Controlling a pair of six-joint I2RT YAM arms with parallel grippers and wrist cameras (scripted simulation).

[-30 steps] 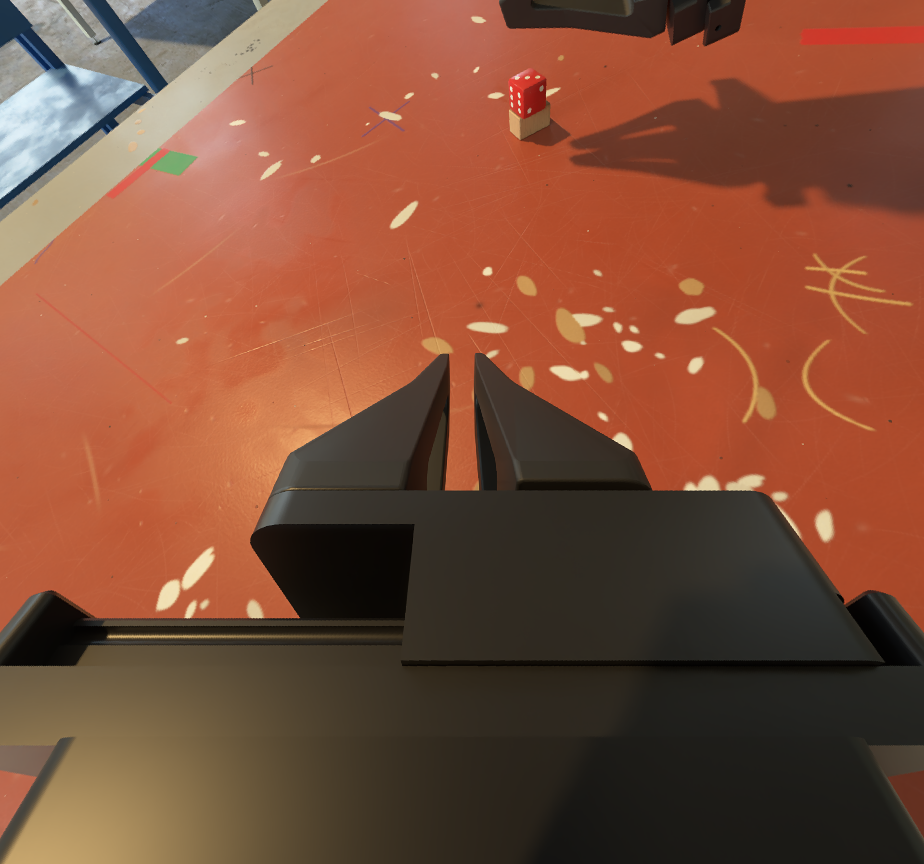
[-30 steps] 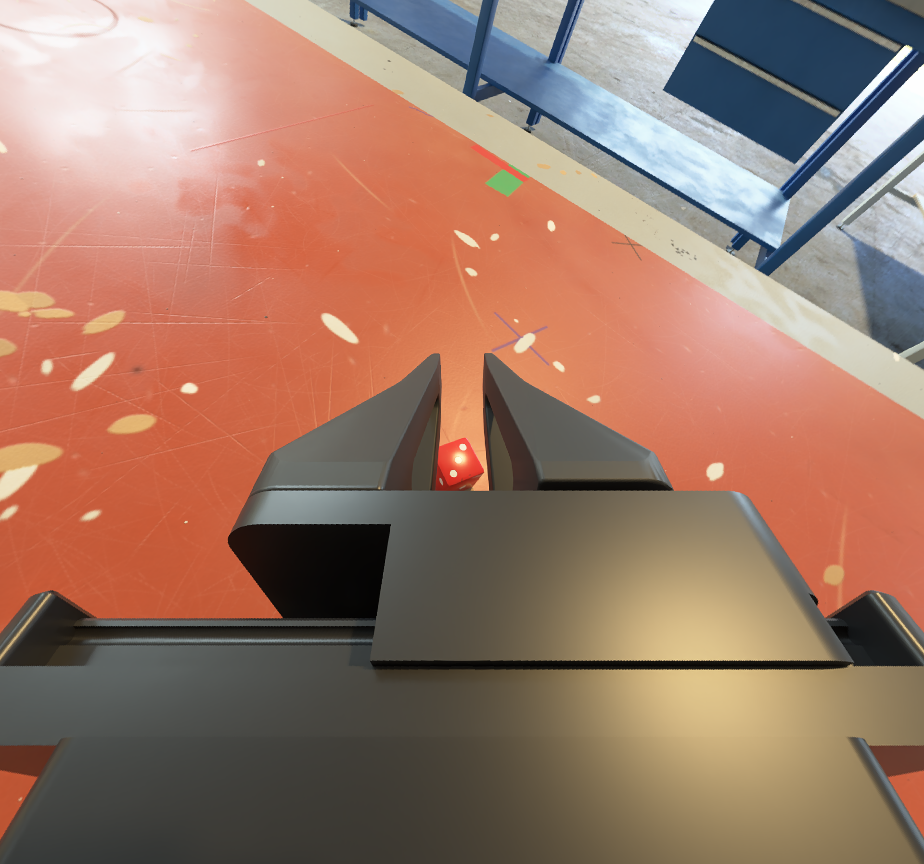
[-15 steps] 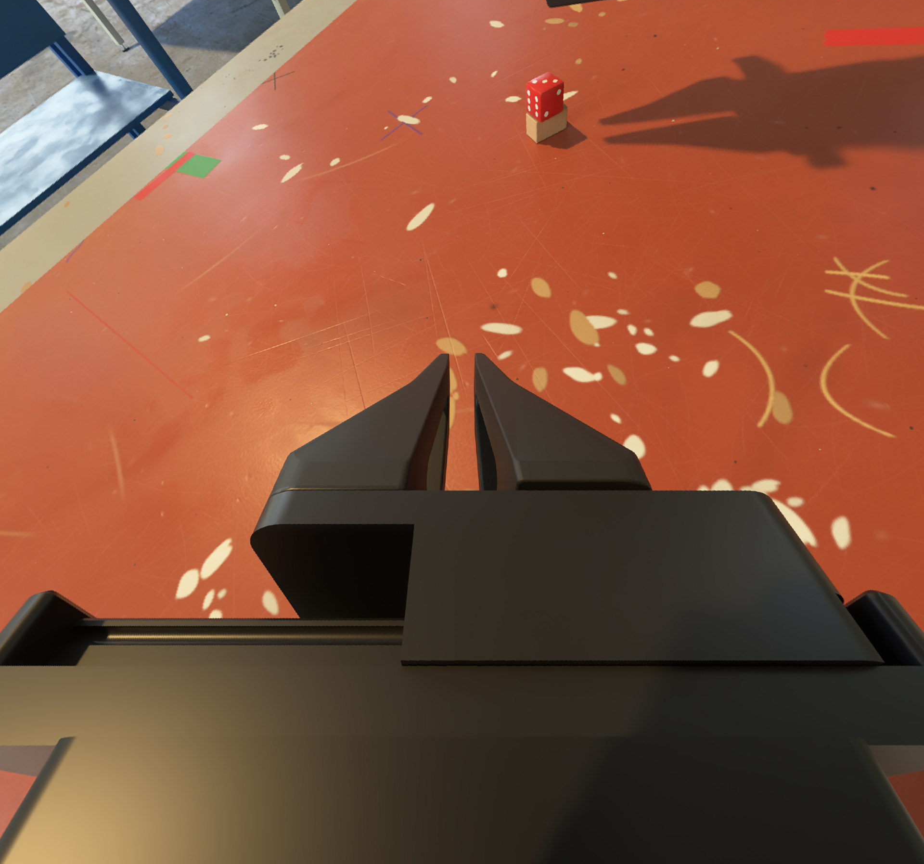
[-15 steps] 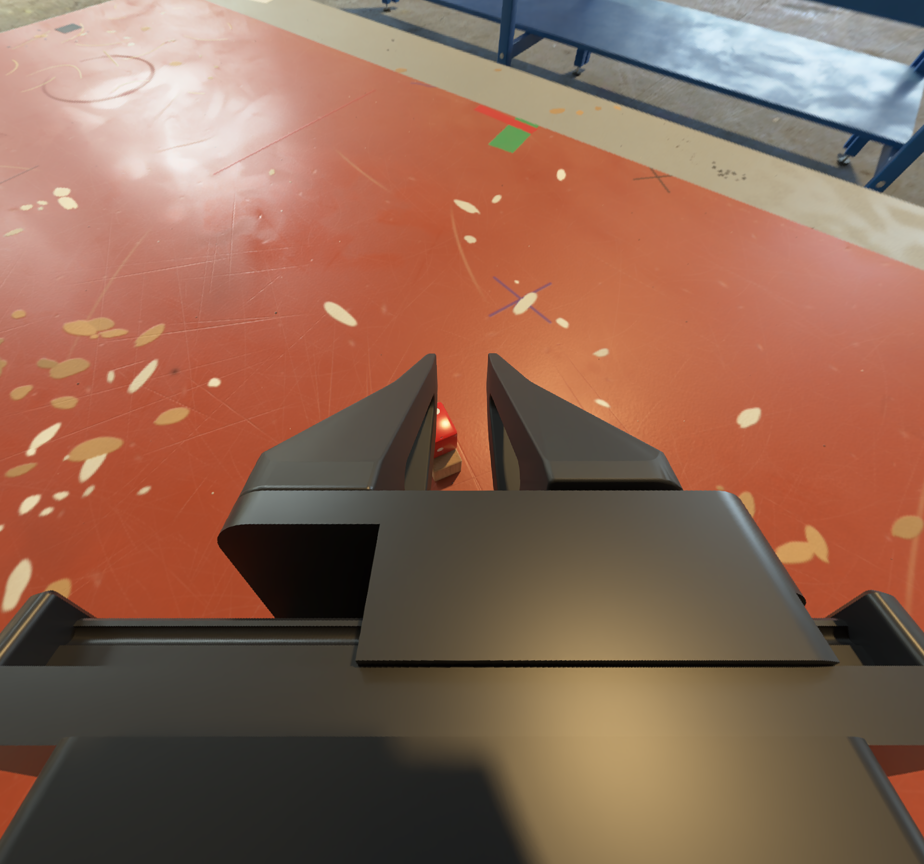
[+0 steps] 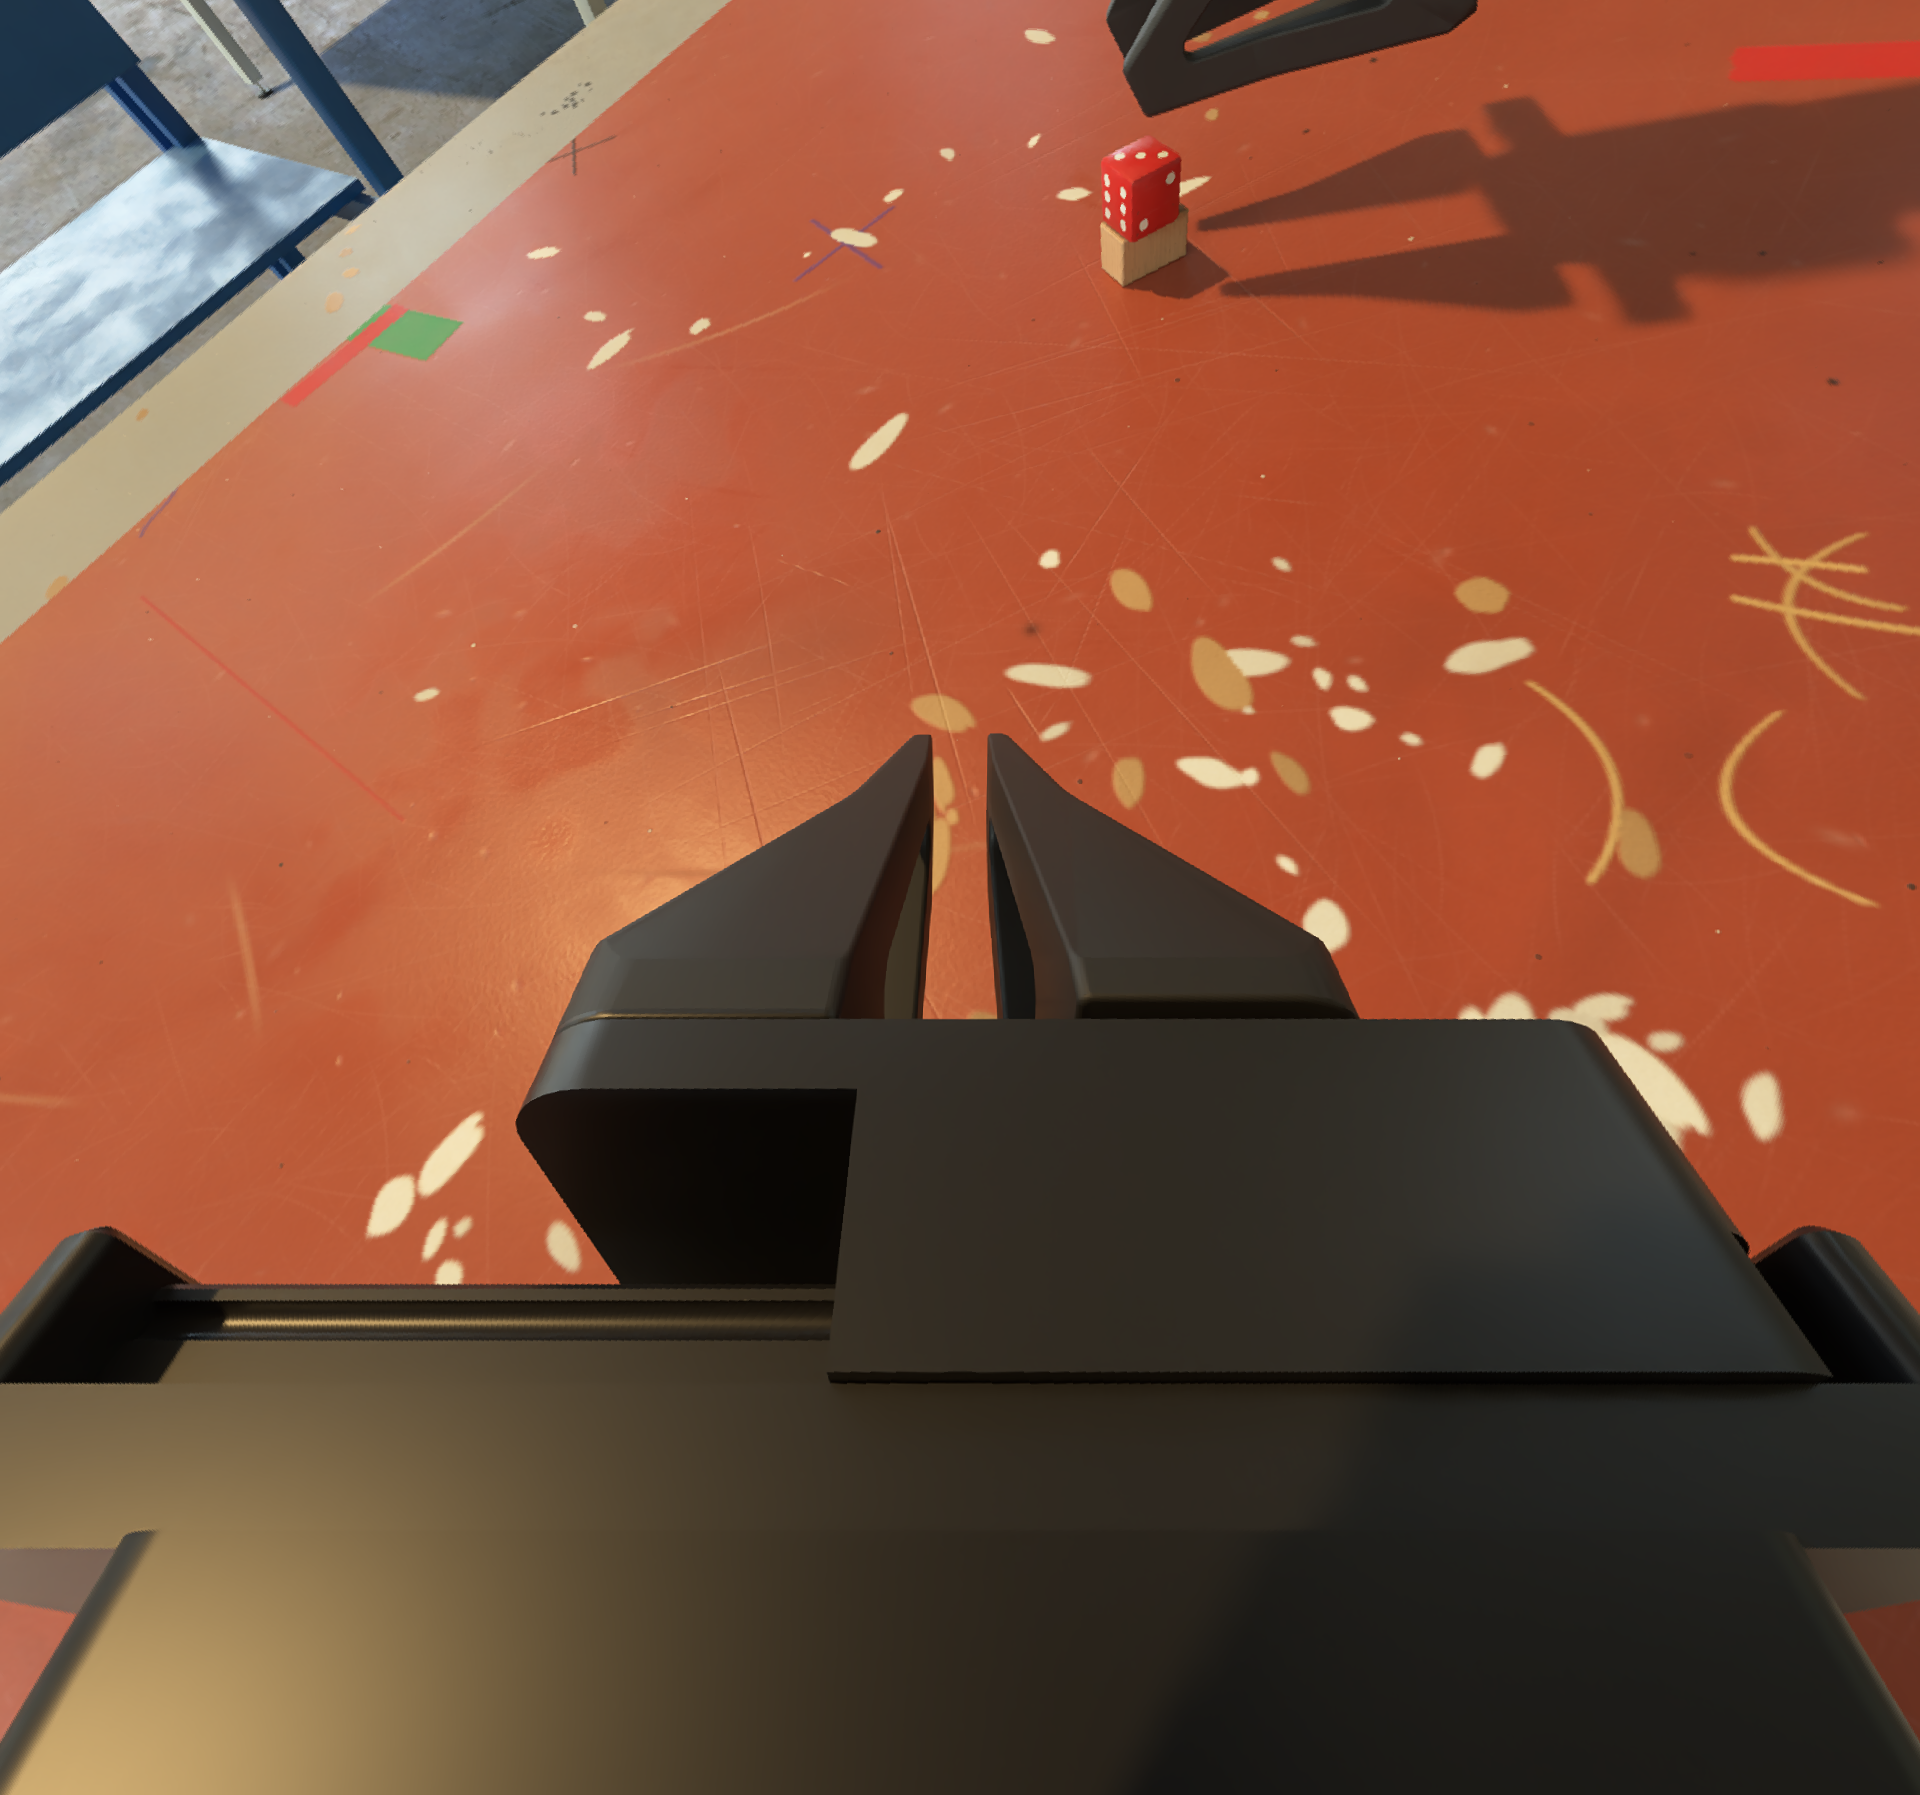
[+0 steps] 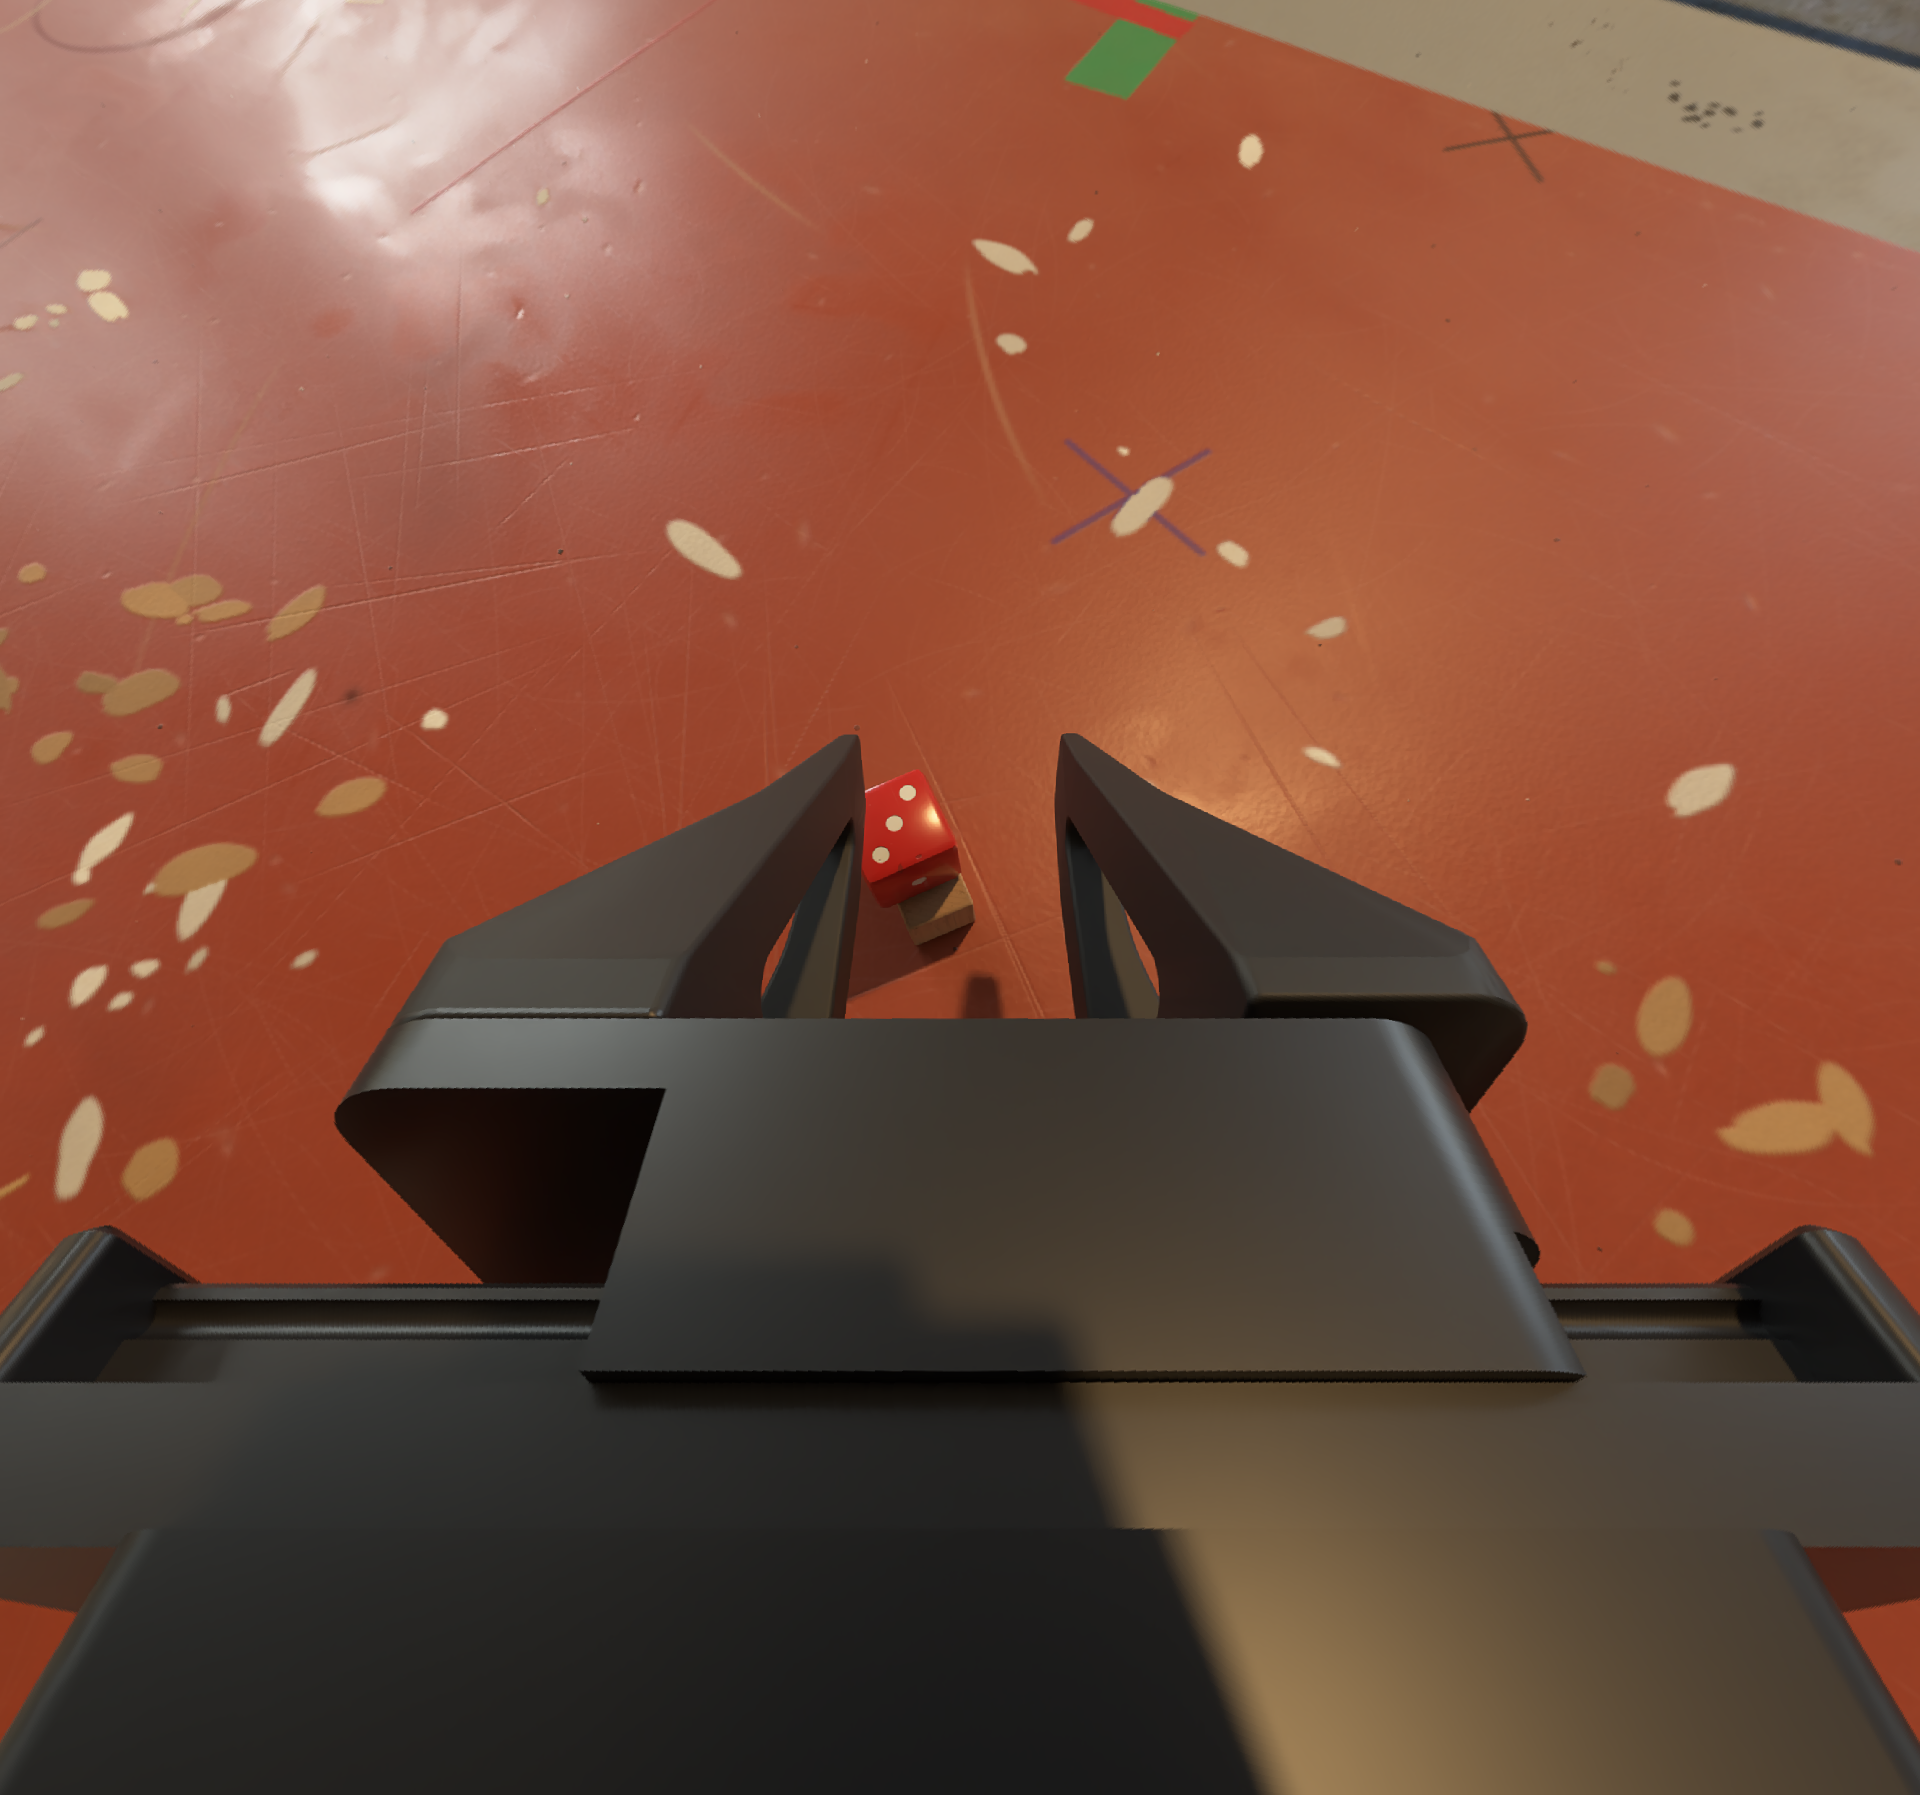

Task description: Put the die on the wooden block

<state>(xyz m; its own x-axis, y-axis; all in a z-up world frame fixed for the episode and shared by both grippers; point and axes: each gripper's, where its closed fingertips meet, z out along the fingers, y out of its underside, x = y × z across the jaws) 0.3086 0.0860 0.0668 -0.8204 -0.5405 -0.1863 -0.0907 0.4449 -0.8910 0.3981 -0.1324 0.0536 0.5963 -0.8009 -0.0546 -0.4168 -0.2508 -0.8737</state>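
Note:
A red die [image 5: 1140,187] with white pips sits on top of a small wooden block [image 5: 1143,251] on the red table. In the right wrist view the die [image 6: 906,836] and block [image 6: 940,914] lie below and between my fingers, nearer the left one. My right gripper [image 6: 958,743] is open and empty, raised above the stack; it also shows in the left wrist view [image 5: 1278,0] behind the die. My left gripper [image 5: 958,739] is shut and empty, far in front of the stack.
The red table [image 5: 520,602] is scratched and speckled with pale paint spots. A green and red tape patch [image 5: 410,334] lies near its beige far edge [image 5: 312,291]. Blue metal benches [image 5: 156,218] stand beyond that edge.
My right gripper has opened wider and tilted down over the stack, with the die still on the block. The left gripper stays shut and has shifted only slightly.

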